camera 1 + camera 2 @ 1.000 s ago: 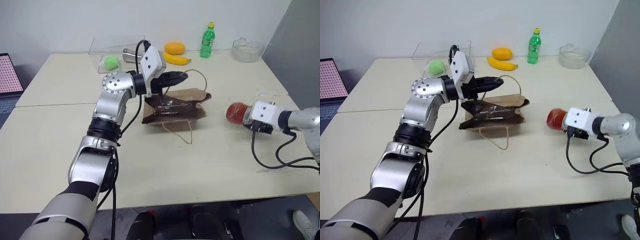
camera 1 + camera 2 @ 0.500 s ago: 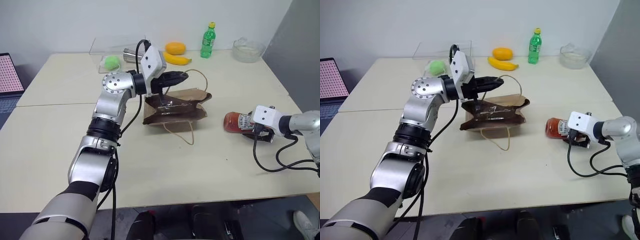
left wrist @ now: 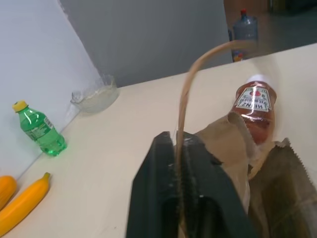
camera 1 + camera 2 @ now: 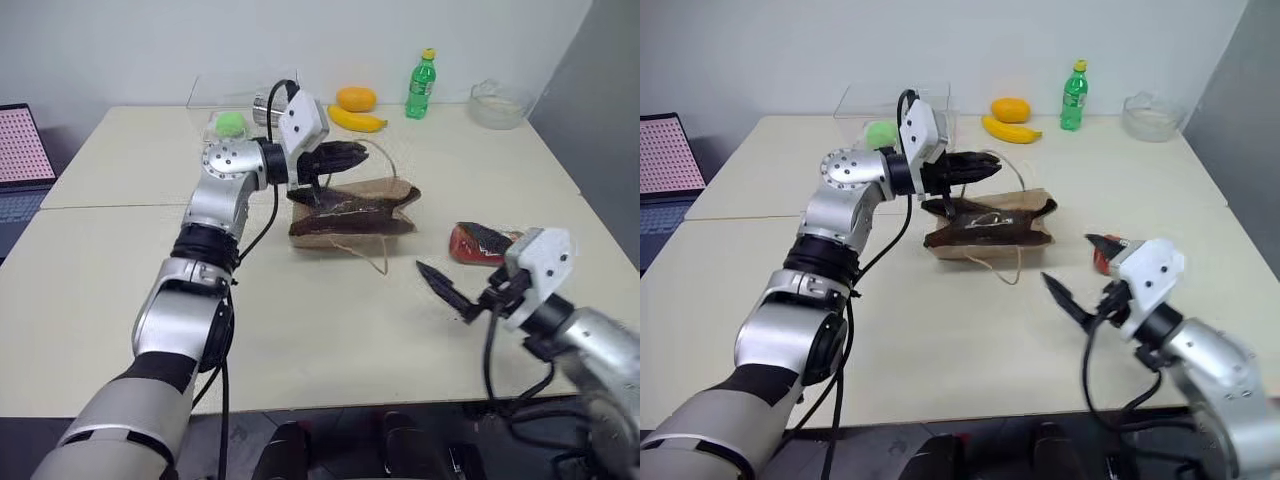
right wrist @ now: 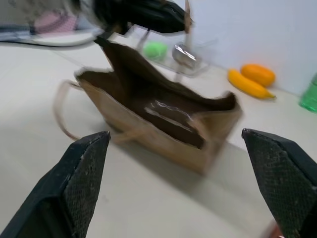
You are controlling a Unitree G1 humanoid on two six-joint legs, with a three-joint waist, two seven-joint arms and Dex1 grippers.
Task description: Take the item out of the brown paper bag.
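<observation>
If the right claw swings outward: its upper finger sits just in front of the ketchup bottle (image 3: 255, 106) – a careless sweep could knock the bottle and roll it toward the table's right edge.
If the left claw lets go or tugs: the paper bag (image 4: 352, 205) could sag shut or be dragged across the table (image 4: 300, 330); thin paper loops tear easily under a sideways pull.
Right claw (image 4: 445, 248): nearest the viewer, held above the table's front right area, spread wide and empty, fingers (image 5: 81, 188) far apart and aimed level toward the bag's open mouth.
Right arm: bent in close to the body, wrist turned inward to the left.
Ketchup bottle: lying on its side on the bare table, outside the bag and apart from it on the right, white cap end pointing away from the bag – by the look of it, the removal is done.
Paper bag: mid-table, standing upright, mouth open upward, nothing visible inside but dark lining.
Left claw (image 4: 360, 153): just above the bag, closed on a thin looped handle (image 3: 185, 99), which runs between the two black fingers.
Left arm: stretched forward, wrist bent so the claw points level to the right.
Far edge: banana (image 4: 357, 120), orange fruit (image 4: 356, 98), green soda bottle (image 4: 421, 75), glass bowl (image 4: 497, 100), well apart from both claws.
</observation>
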